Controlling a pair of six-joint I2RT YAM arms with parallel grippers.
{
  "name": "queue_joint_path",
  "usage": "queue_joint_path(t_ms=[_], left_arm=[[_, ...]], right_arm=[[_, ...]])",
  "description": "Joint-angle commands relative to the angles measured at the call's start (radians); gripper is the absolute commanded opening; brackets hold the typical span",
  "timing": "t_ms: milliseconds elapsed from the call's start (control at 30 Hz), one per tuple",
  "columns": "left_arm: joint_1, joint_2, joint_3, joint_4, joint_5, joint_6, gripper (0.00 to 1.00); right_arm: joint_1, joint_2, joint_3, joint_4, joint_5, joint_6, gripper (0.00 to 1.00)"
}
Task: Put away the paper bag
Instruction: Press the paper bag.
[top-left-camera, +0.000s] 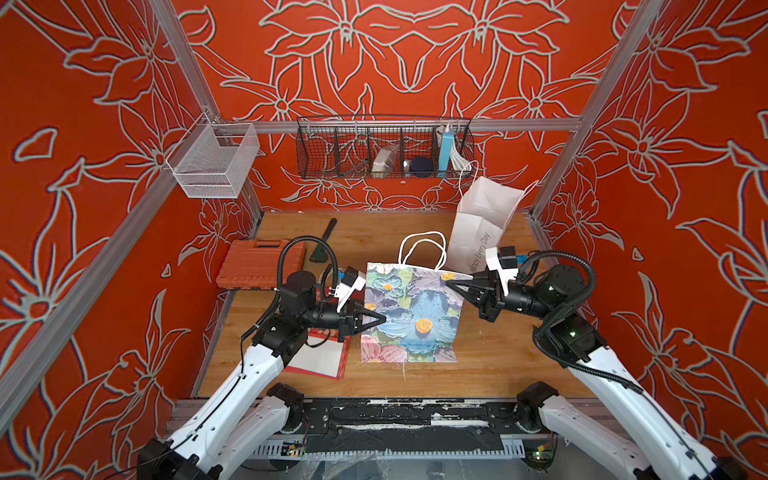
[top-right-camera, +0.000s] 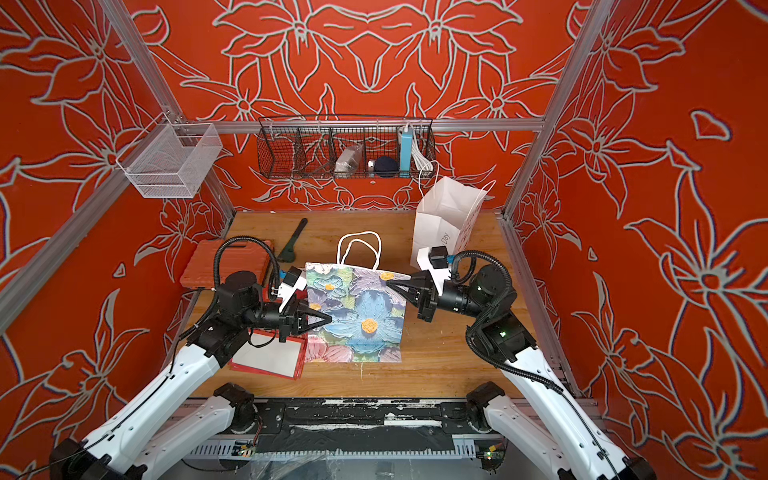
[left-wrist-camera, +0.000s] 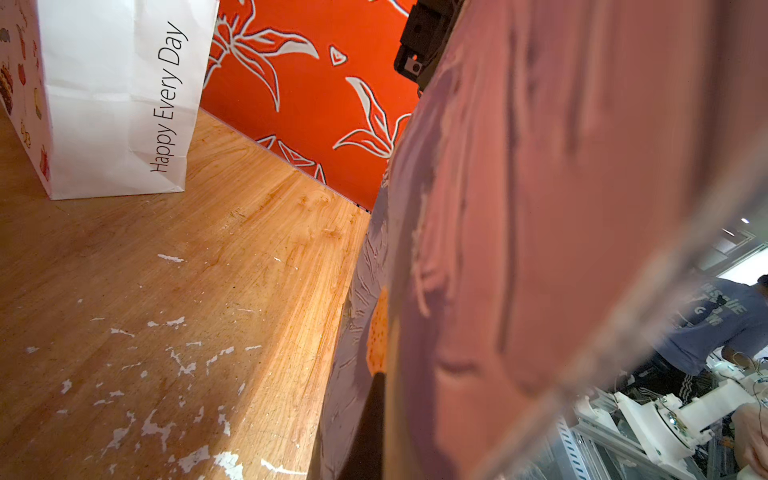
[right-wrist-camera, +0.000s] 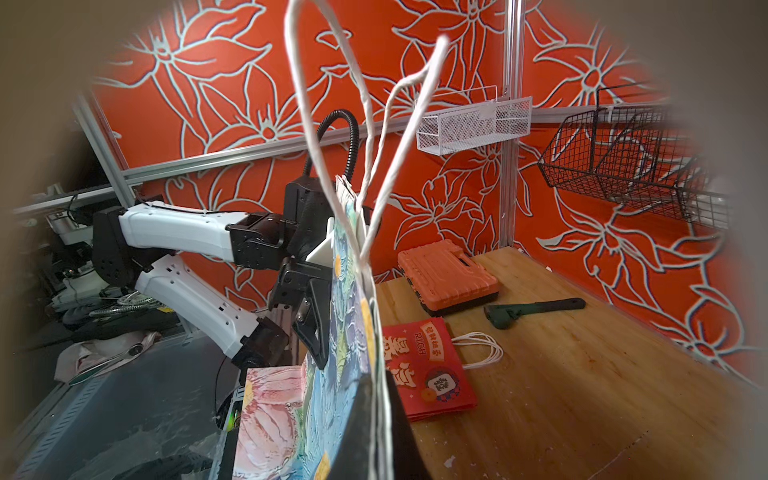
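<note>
Wood table (top-left-camera: 498, 357): L fingers (top-left-camera: 374, 318) clamp floral paper bag (top-left-camera: 415, 303) side edge; R fingers (top-left-camera: 462, 286) narrow, pinching top corner.

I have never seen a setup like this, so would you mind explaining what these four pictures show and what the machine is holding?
These are two robot arms at a wooden table, each ending in a two-fingered gripper. Two pictures look down from one overhead stereo camera, so they nearly match. The other two come from cameras on the arms' wrists. The left gripper is shut on the side edge of the floral paper bag, and the right gripper pinches its top corner, so the bag is held upright between them. Also on the table are a standing white paper bag, a flat red bag, an orange tool case and a dark wrench.
</note>
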Motion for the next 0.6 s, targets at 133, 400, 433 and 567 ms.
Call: queue_joint_path(t_ms=[133, 400, 433, 567], left_arm=[[-0.001, -0.058, 0.001, 0.113, 0.016, -0.043, 0.0], [-0.001, -0.069, -0.019, 0.175, -0.014, -0.108, 0.0], [-0.001, -0.075, -0.026, 0.183, -0.022, -0.114, 0.0], [-0.002, -0.092, -0.029, 0.175, -0.04, -0.112, 0.0]], right_arm=[[0.009, -0.041, -0.052, -0.087, -0.061, -0.039, 0.58], [0.051, -0.039, -0.057, -0.081, -0.113, -0.032, 0.0], [0.051, -0.048, -0.058, -0.093, -0.11, -0.04, 0.0], [0.052, -0.065, -0.063, -0.146, -0.089, -0.073, 0.25]])
